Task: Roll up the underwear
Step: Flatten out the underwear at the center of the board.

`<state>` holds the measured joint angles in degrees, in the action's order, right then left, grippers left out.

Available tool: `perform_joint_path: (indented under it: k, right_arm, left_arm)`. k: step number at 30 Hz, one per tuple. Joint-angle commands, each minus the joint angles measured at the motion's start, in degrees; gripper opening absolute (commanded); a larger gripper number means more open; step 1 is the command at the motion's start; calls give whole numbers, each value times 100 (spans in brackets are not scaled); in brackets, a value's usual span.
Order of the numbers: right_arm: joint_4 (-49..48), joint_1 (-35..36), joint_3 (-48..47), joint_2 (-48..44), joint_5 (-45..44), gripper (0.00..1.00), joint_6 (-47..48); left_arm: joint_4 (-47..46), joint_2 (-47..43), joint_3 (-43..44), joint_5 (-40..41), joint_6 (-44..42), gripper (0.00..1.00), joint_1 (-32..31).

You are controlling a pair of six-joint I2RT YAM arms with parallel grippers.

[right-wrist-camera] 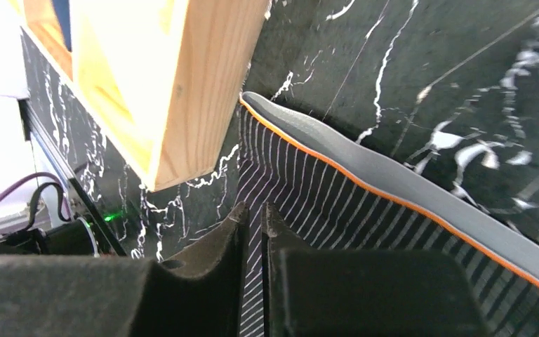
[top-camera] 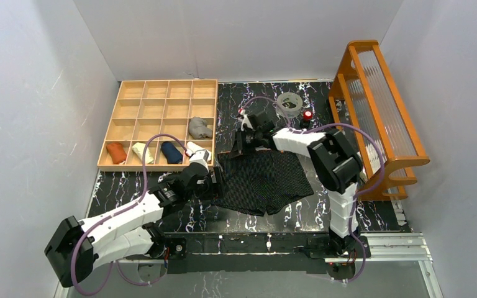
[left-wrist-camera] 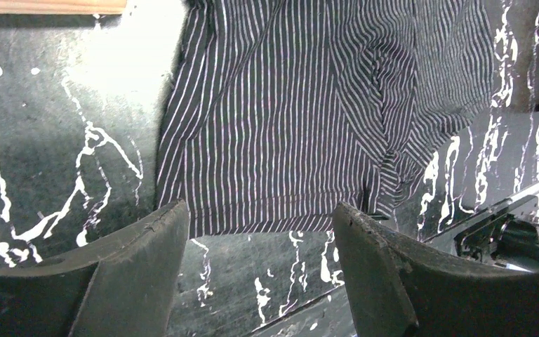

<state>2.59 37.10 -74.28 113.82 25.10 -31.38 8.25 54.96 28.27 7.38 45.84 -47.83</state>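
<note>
Bright, even light; wrist-view glare

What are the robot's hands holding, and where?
The right gripper is shut and empty over the striped underwear just below its grey waistband; the left gripper is open, holding nothing.

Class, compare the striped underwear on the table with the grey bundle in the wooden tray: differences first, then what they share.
The striped underwear is black with pale stripes; the grey bundle is plain. The underwear lies spread flat on the table; the bundle sits bunched in one compartment of the tray. The underwear covers far more area than the bundle. Both are soft cloth.
</note>
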Motion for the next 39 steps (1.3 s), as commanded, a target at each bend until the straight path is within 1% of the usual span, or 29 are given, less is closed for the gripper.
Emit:
perform_joint_path:
  k: [1, 4, 7, 10, 15, 19, 21, 23, 26, 27, 28, 31, 32, 33, 35, 37, 39]
  right_arm:
    - [-370, 67, -498, 397, 340, 19, -246]
    - [-392, 73, -679, 676, 316, 18, -248]
    - [-404, 69, -790, 846, 276, 18, -211]
    - [-419, 69, -811, 922, 107, 18, -203]
    - [-268, 61, -833, 1202, -470, 18, -131]
    - [10, 40, -792, 1248, -1244, 14, -71]
    - [135, 2, -769, 1217, -1731, 11, -110]
    - [152, -63, -693, 1128, -1998, 10, -202]
    - [92, -108, -607, 994, -2087, 10, -277]
    - [5, -115, -568, 941, -1861, 10, -253]
    - [-155, -115, -517, 893, -1559, 11, -190]
    - [-496, -107, -481, 745, -646, 21, -83]
    - [-500, -102, -506, 694, -461, 25, -72]
    - [-458, -111, -541, 622, -382, 29, -59]
    - [-289, -120, -586, 385, -503, 39, -17]
    - [-45, -127, -610, 70, -843, 56, 16]
    - [114, -147, -647, -151, -1106, 76, 11]
  left_arm:
    - [-669, 186, 65, -22, 148, 72, 2]
    - [-1296, 535, -37, -302, 92, 68, -4]
    - [-1625, 1095, 79, -672, -3, 61, -3]
    - [-1541, 1457, 10, -478, 167, 56, -5]
    - [-1473, 1716, -481, -54, 599, 49, -6]
    - [-1396, 1518, -866, -32, 864, 44, -7]
    - [-1390, 1286, -1051, -58, 920, 44, -7]
    - [-1331, 1042, -1179, -64, 958, 44, -7]
    - [-1285, 798, -1262, -59, 968, 45, -7]
    - [-1295, 761, -1244, -48, 933, 47, -8]
    - [-1306, 742, -1196, -52, 878, 49, -9]
    - [-1211, 722, -870, -2, 647, 53, -10]
    - [-1079, 695, -694, 49, 565, 60, -11]
    - [-902, 650, -508, 176, 510, 65, -7]
    - [-394, 474, -193, 426, 395, 69, -7]
    - [-11, 164, 20, 701, 350, 77, -12]
    - [396, -80, 164, 949, 306, 86, -8]
